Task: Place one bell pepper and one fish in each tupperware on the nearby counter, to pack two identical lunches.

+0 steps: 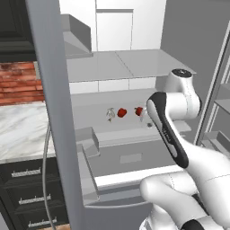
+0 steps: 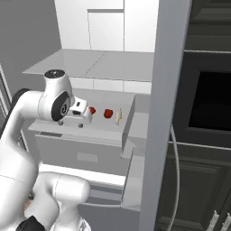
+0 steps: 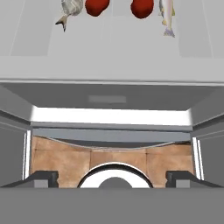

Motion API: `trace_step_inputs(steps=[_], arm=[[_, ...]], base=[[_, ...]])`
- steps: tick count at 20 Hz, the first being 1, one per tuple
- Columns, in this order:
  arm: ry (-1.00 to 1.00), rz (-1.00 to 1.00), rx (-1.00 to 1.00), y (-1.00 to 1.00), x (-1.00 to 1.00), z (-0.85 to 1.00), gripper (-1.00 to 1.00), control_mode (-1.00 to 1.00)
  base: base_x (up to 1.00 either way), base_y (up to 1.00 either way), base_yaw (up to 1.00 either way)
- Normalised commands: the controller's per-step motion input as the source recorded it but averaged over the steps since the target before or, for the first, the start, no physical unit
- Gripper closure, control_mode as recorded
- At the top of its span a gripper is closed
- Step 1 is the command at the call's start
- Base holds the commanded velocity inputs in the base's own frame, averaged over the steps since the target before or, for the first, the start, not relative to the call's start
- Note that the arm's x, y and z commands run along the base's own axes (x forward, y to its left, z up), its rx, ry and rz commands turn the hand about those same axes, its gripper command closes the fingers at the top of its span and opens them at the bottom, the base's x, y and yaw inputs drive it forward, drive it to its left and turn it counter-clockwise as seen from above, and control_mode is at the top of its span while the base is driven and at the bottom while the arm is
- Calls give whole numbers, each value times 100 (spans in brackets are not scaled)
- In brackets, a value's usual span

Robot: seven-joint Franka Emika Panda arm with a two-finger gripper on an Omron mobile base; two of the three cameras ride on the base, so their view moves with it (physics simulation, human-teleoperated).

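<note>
**Inspection: open gripper over fridge shelf, nothing yet picked**

Risks. The gripper [image 2: 80, 125] stood with jaws wide and held nothing, poised above the grey shelf [image 1: 130, 125] near its front edge. The four food items lay in a tight row, so a closing grasp on one could, in my judgement, nudge or catch its neighbour. The fish looked thin and flat and may slip from a two-finger pinch. The shelf above [image 2: 97, 64] left limited headroom, and the arm could strike it on lifting out.

Condition of items. Two red bell peppers [image 3: 97, 6] [image 3: 142, 8] sat side by side in mid-row, small and rounded. A pale grey fish [image 3: 70, 9] lay just beside the first pepper, a slimmer silvery fish [image 3: 167, 15] just beside the second. The white marble counter [image 1: 20, 130] showed beyond the fridge door [image 1: 54, 112], well apart.
</note>
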Motion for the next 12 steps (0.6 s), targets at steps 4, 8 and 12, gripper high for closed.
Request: trace_step_inputs(steps=[4, 8, 12], arm=[[-3, 0, 0, 0, -2, -26, -100, -100], [0, 0, 1, 0, 6, -3, -100, -100], [0, 5, 8, 17, 10, -1, -100, -100]], base=[[0, 0, 0], [0, 0, 0], [0, 0, 0]])
